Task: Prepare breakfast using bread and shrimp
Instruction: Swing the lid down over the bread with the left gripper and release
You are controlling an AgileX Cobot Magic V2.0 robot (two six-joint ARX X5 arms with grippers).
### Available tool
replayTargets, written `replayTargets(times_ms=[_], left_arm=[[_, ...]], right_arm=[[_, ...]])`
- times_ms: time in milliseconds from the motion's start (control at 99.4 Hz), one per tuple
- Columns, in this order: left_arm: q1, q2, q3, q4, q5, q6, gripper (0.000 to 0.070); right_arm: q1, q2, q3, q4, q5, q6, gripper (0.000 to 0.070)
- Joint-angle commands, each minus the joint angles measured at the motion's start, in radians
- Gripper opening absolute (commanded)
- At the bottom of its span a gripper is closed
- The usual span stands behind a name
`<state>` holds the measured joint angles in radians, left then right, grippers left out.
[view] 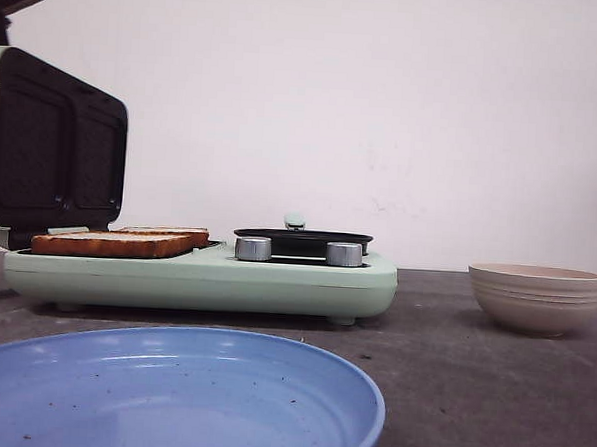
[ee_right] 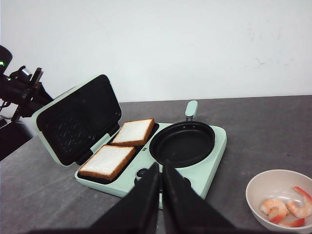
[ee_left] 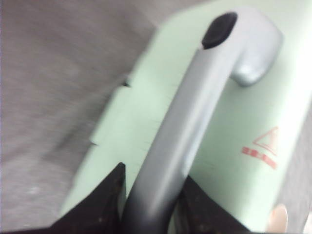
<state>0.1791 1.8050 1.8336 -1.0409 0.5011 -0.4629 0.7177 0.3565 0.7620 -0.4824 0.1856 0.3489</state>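
Presently my left gripper [ee_left: 151, 195] is clamping the grey lid handle [ee_left: 195, 107], propping the lid [ee_right: 78, 119] open. My right gripper [ee_right: 161, 195] is hanging pressed closed, empty, above the grey table [view: 471, 373]. Both bread [ee_right: 122, 146] slices are lying on the lower griddle; shrimp [ee_right: 285, 209] is resting in the beige bowl [ee_right: 258, 187], beside the appliance's edge.

You are seeing the blue plate [view: 169, 392] running off the front view's 6 o'clock edge, while the beige bowl [view: 536, 296] is hiding its contents there.
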Motion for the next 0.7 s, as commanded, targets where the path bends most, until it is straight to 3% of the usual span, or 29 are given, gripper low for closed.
replayTargets(times_ms=[0, 302, 533, 694], left_arm=[[-0.028, 0.029, 0.013, -0.002, 0.005, 0.028, 0.0], [-0.142, 0.029, 0.013, 0.058, -0.011, 0.027, 0.0], [-0.256, 0.029, 0.013, 0.099, -0.097, 0.032, 0.0], [-0.328, 0.033, 0.013, 0.098, -0.198, 0.069, 0.0]], right_arm=[[0.005, 0.0, 0.005, 0.009, 0.003, 0.011, 0.0001], [0.005, 0.0, 0.005, 0.01, 0.002, 0.019, 0.0001], [0.005, 0.0, 0.005, 0.01, 0.002, 0.029, 0.0001], [0.005, 0.0, 0.005, 0.01, 0.002, 0.037, 0.0001]])
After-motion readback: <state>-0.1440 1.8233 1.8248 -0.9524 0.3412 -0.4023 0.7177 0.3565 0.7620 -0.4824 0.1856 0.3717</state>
